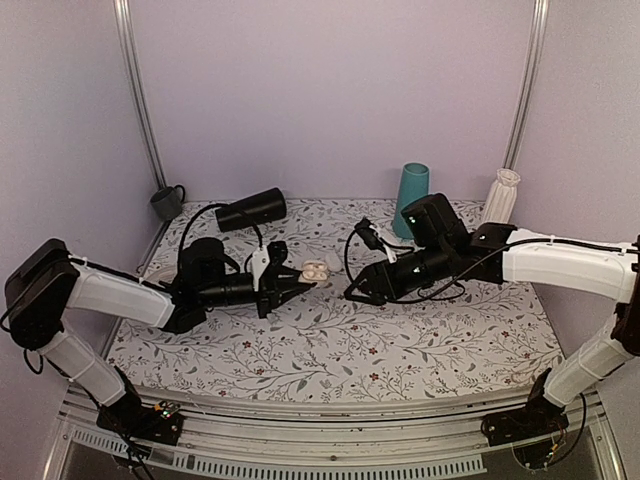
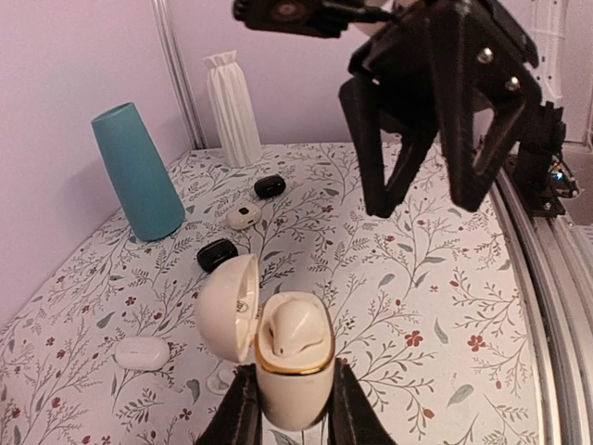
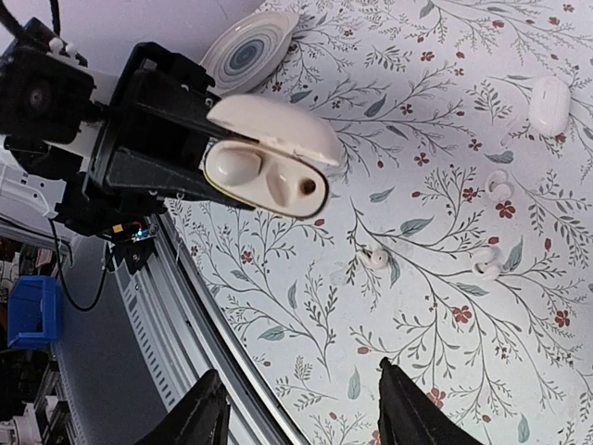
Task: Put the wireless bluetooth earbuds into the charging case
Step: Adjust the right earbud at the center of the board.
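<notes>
Currently, the charging case (image 2: 296,413) is found held clear of the bench (image 1: 400,350). It is pinched at its lower body by the left gripper (image 2: 293,389), whose fingers are pressed tight against both of its sides. The case is held left of the bench's middle, with its hinged lid (image 2: 227,308) swung open to one side. One white earbud (image 2: 293,329) is seen seated in a well of the case. In the right wrist view the second well (image 3: 301,189) shows a dark hole at its bottom. The right gripper (image 3: 298,389) is observed near the open face of the case and apart from it, its fingers partly open with nothing between them. On the bench surface a white oval piece (image 2: 142,352) is noted lying beside the case, and small white ring-shaped pieces (image 3: 488,264) are scattered near it. Two small black round pieces (image 2: 216,253) and a small white round piece (image 2: 243,216) are recorded farther back, near a teal cup (image 2: 139,176) standing upright. A white ribbed vase (image 2: 233,107) stands upright at the back wall. A dark mug (image 1: 167,202) and a black cylinder (image 1: 252,209) lying on its side are seen at the far left of the bench.
</notes>
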You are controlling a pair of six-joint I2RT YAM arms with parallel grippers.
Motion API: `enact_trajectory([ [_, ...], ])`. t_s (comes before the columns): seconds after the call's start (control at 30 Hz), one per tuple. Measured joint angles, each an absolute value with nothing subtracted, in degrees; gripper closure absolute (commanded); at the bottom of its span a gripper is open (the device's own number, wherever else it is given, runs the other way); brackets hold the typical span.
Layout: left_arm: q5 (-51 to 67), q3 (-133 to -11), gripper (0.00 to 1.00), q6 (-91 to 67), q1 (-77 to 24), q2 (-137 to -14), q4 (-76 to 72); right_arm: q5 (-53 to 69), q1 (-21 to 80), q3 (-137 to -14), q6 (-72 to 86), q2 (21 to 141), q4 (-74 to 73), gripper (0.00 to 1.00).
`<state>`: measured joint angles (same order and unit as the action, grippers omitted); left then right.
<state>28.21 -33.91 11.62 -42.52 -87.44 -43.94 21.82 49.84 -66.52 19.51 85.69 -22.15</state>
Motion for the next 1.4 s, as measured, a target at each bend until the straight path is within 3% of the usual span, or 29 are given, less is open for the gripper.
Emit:
enact_trajectory([
  [0.23,25.6,-33.9,1.00,6.9,-39.6,-86.4,-44.5,17.7,52.2,-59.7,20.2,86.7,-15.9,0.45],
  [0.57,22.2,-33.6,1.00,4.3,-36.4,-77.3,-43.7,18.7,53.5,-66.2,23.3,105.2,-12.4,0.55],
  [1.4,20.3,-32.6,1.00,4.4,-35.2,-74.5,-40.8,20.4,53.5,-75.0,22.3,119.5,-7.6,0.49],
])
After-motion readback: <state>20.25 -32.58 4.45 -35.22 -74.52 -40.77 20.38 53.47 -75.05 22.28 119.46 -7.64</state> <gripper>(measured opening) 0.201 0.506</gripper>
